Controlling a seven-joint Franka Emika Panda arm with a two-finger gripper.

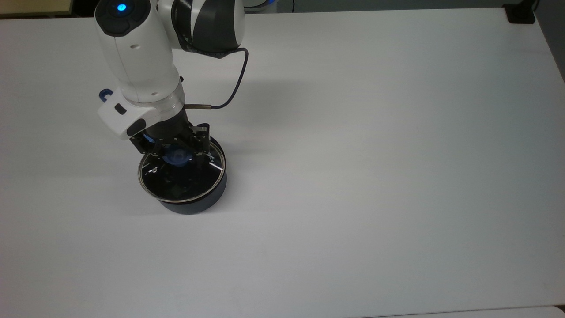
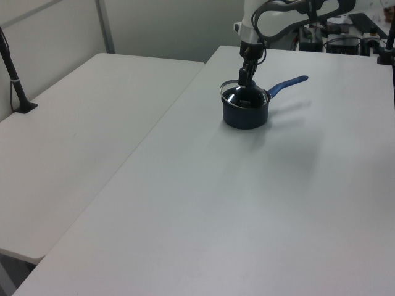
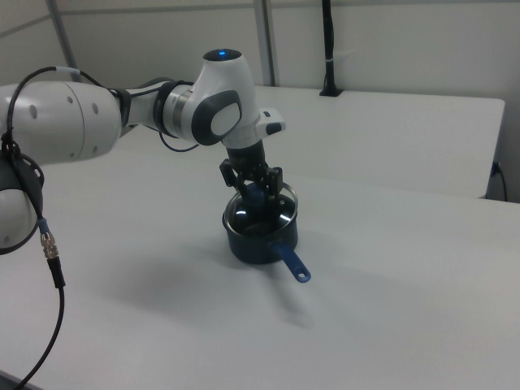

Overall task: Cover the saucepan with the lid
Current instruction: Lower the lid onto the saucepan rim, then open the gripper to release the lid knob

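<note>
The saucepan (image 1: 194,204) stands on the white table at the top view's left, dark blue-grey outside. The glass lid (image 1: 182,179) with its metal rim lies across the saucepan's mouth. My gripper (image 1: 176,155) comes down from above, shut on the lid's blue knob (image 1: 177,157). The arm hides most of the blue handle in the top view, leaving its end (image 1: 105,93) showing. In the left view the saucepan (image 2: 245,114) carries the lid (image 2: 244,95) under the gripper (image 2: 245,79), and the handle (image 2: 287,85) points right. In the right view the gripper (image 3: 256,195) sits over the lid (image 3: 262,214).
The white table (image 1: 375,154) stretches bare across the top view's right and front. A second white table (image 2: 80,123) adjoins it in the left view. A black post (image 2: 15,80) stands on that second table. Equipment sits behind the arm.
</note>
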